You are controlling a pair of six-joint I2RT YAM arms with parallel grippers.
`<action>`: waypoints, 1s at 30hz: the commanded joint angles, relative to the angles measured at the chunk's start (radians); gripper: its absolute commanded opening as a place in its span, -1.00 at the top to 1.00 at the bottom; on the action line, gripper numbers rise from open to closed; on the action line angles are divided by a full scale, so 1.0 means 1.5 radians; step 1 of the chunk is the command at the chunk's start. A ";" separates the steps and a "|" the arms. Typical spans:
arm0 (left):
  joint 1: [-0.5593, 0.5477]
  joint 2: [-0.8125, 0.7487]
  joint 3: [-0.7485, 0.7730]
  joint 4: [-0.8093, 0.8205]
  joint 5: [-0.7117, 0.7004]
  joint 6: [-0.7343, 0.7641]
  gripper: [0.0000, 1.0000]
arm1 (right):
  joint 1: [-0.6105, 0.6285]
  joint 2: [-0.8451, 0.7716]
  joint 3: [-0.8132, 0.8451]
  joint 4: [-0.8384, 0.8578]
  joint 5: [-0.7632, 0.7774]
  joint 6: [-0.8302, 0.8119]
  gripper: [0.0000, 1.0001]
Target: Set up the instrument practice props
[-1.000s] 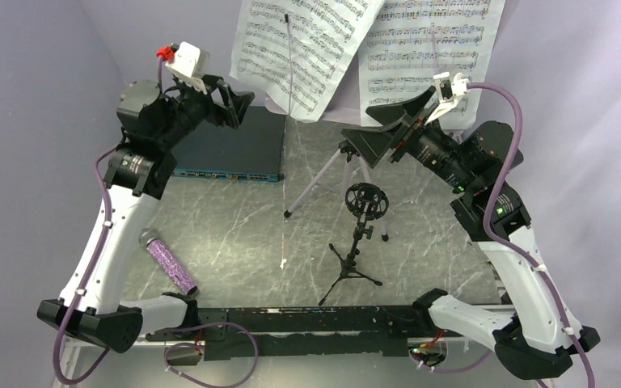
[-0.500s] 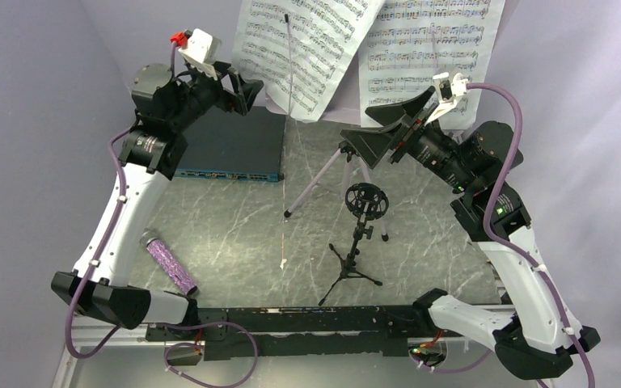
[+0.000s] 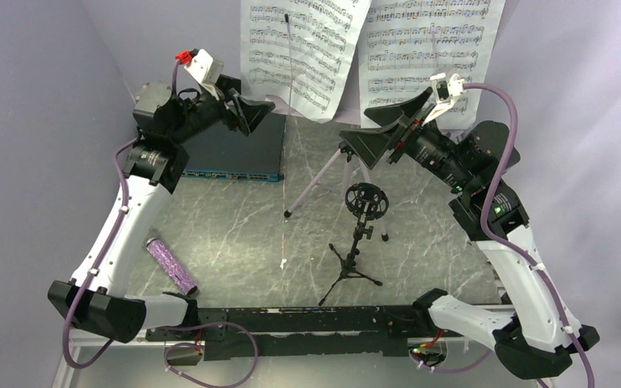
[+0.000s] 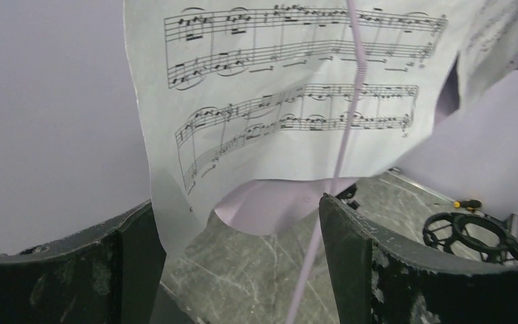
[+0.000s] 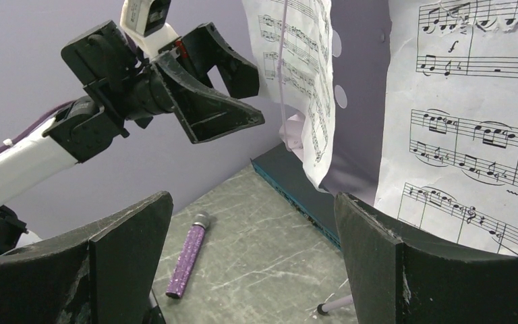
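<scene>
Two white sheet-music pages hang on the pale lilac music stand (image 3: 323,172) at the back, the left page (image 3: 299,48) and the right page (image 3: 433,48). My left gripper (image 3: 256,109) is open just left of the left page's lower corner. In the left wrist view that page (image 4: 270,88) hangs between the fingers (image 4: 378,270), close to the left one. My right gripper (image 3: 384,129) is open and empty in front of the right page (image 5: 472,121). The black mic stand (image 3: 361,234) stands at the centre. The glittery purple microphone (image 3: 170,264) lies at the near left and also shows in the right wrist view (image 5: 187,253).
A flat dark box with a blue front edge (image 3: 234,153) lies under my left gripper at the back left. A thin white stick (image 3: 283,242) lies on the marble table (image 3: 234,226). A small yellow-handled tool (image 4: 465,204) lies far right. Lilac walls close the sides.
My left gripper has moved right toward the left page. The left page has turned from tilted to nearly upright. The right arm has not moved.
</scene>
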 commanded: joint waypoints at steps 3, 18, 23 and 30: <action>0.001 -0.036 -0.029 0.072 0.080 -0.062 -0.63 | 0.001 0.003 0.003 0.019 -0.005 0.001 -0.89; 0.000 -0.048 -0.054 0.091 0.122 -0.106 -0.34 | 0.002 0.049 0.029 0.028 -0.007 0.019 -0.54; 0.000 -0.047 -0.061 0.096 0.124 -0.112 -0.10 | 0.001 0.053 0.027 0.031 0.017 0.018 -0.50; 0.000 -0.031 -0.058 0.110 0.126 -0.123 0.20 | 0.002 0.045 0.017 0.040 0.027 0.017 -0.49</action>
